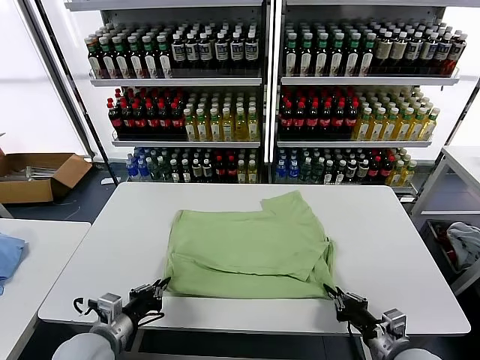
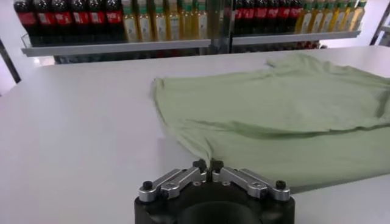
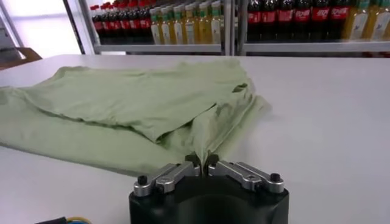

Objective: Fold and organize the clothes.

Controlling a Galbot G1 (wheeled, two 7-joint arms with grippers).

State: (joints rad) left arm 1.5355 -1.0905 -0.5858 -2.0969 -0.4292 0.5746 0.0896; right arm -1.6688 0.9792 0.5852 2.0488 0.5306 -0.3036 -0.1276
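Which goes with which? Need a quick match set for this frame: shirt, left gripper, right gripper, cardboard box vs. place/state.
1 green shirt
2 left gripper
3 right gripper
4 cardboard box

a on the floor, left of the table
b shut on the shirt's near left corner
c partly folded on the white table
d shut on the shirt's near right corner

Pairs: 1-c, 2-b, 3-d, 4-a

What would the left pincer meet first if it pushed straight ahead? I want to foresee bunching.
The left pincer, shut at the near left corner, would run straight into the green shirt lying before it; how much fabric it pinches is unclear.
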